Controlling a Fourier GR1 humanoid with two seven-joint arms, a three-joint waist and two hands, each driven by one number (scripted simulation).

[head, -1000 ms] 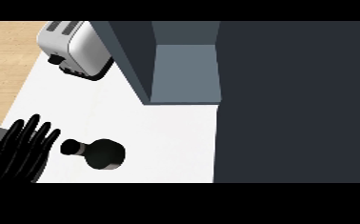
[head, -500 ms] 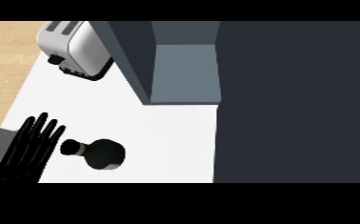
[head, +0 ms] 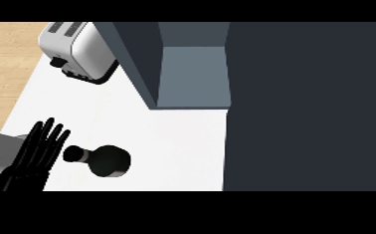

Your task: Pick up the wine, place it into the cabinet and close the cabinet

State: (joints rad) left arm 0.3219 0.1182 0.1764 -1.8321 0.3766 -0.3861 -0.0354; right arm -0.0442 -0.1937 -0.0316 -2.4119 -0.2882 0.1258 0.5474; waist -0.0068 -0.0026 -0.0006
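The wine bottle (head: 105,160) is black and stands upright on the white counter (head: 169,138), seen from above at the lower left. My left hand (head: 35,157) is just left of it, open with straight fingers pointing up, its fingertips close beside the bottle's neck but apart from it. The grey cabinet (head: 194,76) stands open behind the bottle, and its inner floor is bare. My right hand does not show.
A silver toaster (head: 78,50) sits at the back left of the counter. A large dark panel (head: 297,106) fills the right side of the view. A strip of wooden floor (head: 18,54) shows past the counter's left edge.
My left hand has crept a little up and to the right, closer to the bottle. The bottle and cabinet have not moved.
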